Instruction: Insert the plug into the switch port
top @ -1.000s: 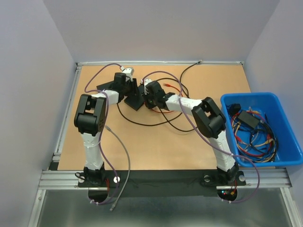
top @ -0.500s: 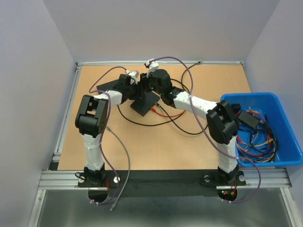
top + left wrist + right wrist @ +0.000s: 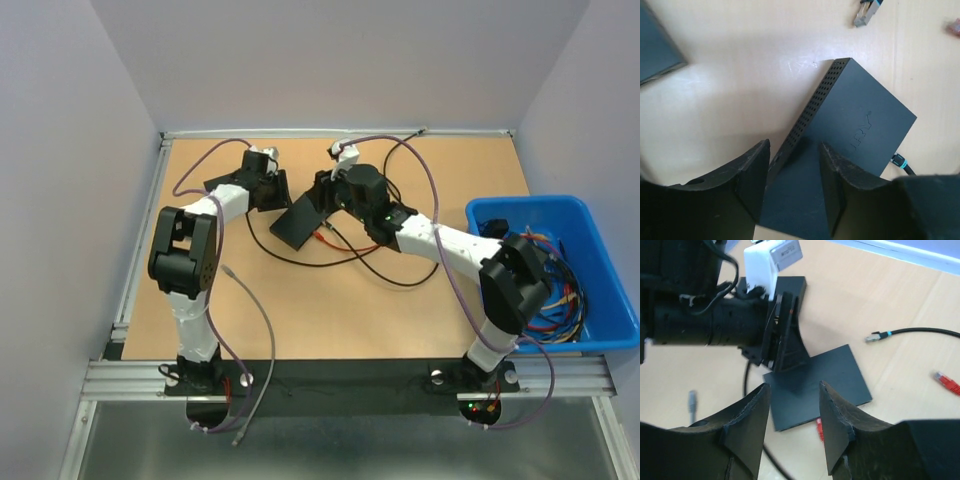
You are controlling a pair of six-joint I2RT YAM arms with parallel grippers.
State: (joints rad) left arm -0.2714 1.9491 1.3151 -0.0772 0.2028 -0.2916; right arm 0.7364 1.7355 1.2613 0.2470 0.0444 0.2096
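The black switch (image 3: 298,222) lies on the table between both grippers. It also shows in the left wrist view (image 3: 860,125) and the right wrist view (image 3: 820,385). My left gripper (image 3: 275,192) (image 3: 792,165) is open, with its fingertips over the switch's near corner. My right gripper (image 3: 322,192) (image 3: 794,410) is open and empty, hovering above the switch. A red plug (image 3: 820,429) lies against the switch's edge. A teal-banded plug (image 3: 900,161) sits at the same edge. A loose plug on a black cable (image 3: 877,336) (image 3: 867,11) lies beyond the switch.
A second black box (image 3: 657,50) (image 3: 795,285) lies by the left arm. Another red plug (image 3: 946,381) and a grey plug (image 3: 691,402) lie loose. Black and red cables loop around the switch (image 3: 350,255). A blue bin (image 3: 530,203) full of cables stands at the right.
My right gripper has risen above the switch and now points left. My left gripper moved only slightly. The switch has shifted slightly.
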